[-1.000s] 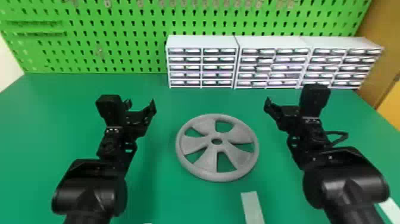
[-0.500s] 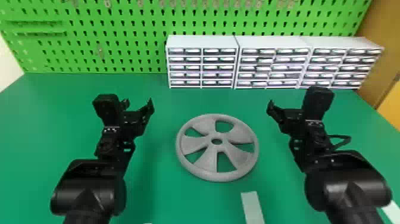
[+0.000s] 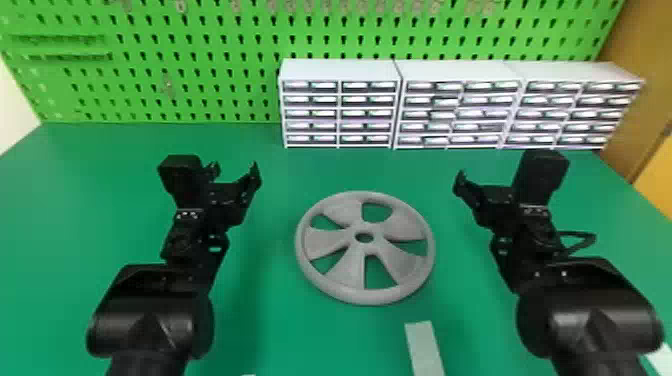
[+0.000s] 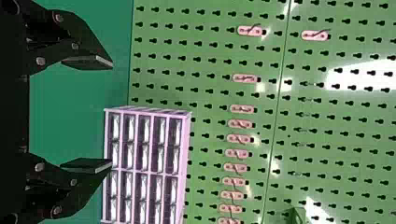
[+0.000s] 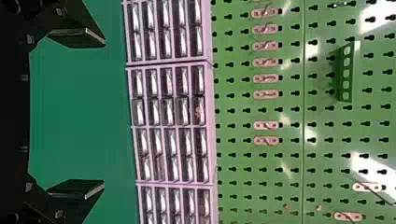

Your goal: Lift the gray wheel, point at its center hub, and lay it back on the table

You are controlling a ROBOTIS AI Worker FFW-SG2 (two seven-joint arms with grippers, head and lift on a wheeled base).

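Over green table [image 3: 75, 200], see left gripper [image 3: 234, 170] and right gripper [image 3: 482, 184], both released, each with 2 fingers spread; see gray wheel [image 3: 366, 247] flat between, untouched.

There is one wheel [image 3: 364, 249] on one bench [image 3: 280, 325], its disc pierced by five large openings around one center hole. Three drawer cabinets [image 3: 460, 72] line the bench's back edge, each five rows high. One pegboard [image 3: 225, 107] rises behind. There are two grippers, the left gripper [image 3: 234, 172] and the right gripper [image 3: 486, 181], with two fingers apiece. At least two pale strips [image 3: 423, 345] lie toward the bench's near edge.
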